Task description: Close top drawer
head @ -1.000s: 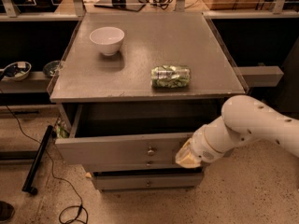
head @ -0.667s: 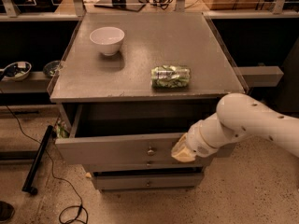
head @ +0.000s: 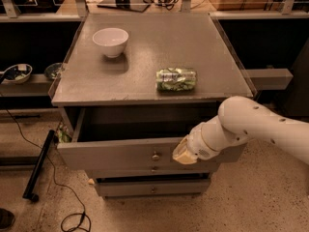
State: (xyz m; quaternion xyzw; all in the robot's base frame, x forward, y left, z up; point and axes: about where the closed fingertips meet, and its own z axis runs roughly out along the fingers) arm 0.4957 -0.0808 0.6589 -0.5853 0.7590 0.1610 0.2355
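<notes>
no readable text, brand or number anywhere. the green-and-white can point(head: 176, 79) lying on its side on the cabinet top point(head: 145, 52) carries print, but none of it is legible. the gripper point(head: 182, 154) sits at the front of the open top drawer point(head: 116, 154), just right of its knob point(head: 155, 156).

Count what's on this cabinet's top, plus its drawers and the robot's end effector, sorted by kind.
Drawers: 3, the open top drawer and two narrower drawers below.
Bowls: 1, white bowl.
Cans: 1, green can on its side.
End effector: 1, at the top drawer's front, right of its knob.
Total: 6.
</notes>
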